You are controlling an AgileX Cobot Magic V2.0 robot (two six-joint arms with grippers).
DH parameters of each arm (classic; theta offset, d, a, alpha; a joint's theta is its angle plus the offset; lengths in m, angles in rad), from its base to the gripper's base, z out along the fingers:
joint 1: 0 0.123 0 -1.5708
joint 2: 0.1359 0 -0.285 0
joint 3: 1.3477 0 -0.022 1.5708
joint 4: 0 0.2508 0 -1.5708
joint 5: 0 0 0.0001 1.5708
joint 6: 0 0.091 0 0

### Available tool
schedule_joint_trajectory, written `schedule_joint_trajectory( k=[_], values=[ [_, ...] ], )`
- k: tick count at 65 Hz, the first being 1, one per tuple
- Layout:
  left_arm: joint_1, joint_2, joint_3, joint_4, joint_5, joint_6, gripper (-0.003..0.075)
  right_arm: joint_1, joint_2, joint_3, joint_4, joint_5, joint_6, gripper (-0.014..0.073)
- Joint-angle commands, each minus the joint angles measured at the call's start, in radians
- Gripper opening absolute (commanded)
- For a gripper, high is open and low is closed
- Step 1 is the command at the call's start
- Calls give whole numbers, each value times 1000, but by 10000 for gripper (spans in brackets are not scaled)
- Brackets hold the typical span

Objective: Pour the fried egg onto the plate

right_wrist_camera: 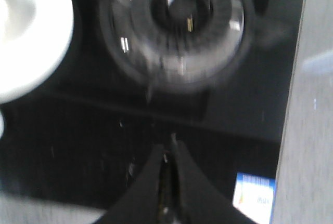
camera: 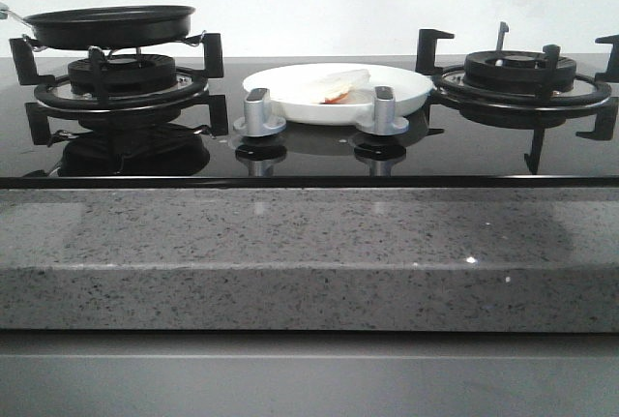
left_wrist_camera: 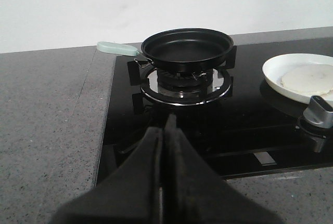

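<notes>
The white plate [camera: 406, 98] rests on the black glass hob between the two burners, and the fried egg [camera: 329, 86] lies on it, pale with an orange-red spot at its near edge. In the left wrist view the plate [left_wrist_camera: 276, 76] and egg [left_wrist_camera: 307, 78] show too. The black frying pan [camera: 108, 25] sits empty on the left burner, also seen as the pan [left_wrist_camera: 187, 47] with a pale green handle [left_wrist_camera: 115, 49]. My left gripper [left_wrist_camera: 167, 125] is shut and empty, short of the pan. My right gripper [right_wrist_camera: 170, 143] is shut and empty over the hob, near the right burner [right_wrist_camera: 179, 24].
Two grey control knobs [camera: 258, 112] stand on the hob in front of the plate. The right burner's black pan supports [camera: 522, 78] are bare. A speckled grey stone counter edge [camera: 309, 253] runs along the front. A blue-and-white sticker [right_wrist_camera: 254, 195] sits on the glass.
</notes>
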Motion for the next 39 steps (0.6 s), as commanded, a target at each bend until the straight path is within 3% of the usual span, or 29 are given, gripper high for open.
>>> schedule_joint_trajectory(
  k=[1,27,39],
  values=[
    [-9,10,-27,-12,-87,-10,-19,3,-138,97,-20,-53,17,-57],
    [-9,10,-27,-12,-85,-10,-19,3,-648,718,-6,-532,22,-57],
    [-9,10,-27,-12,-85,-10,-19,3,-836,928,-6,-654,22,-57]
  ],
)
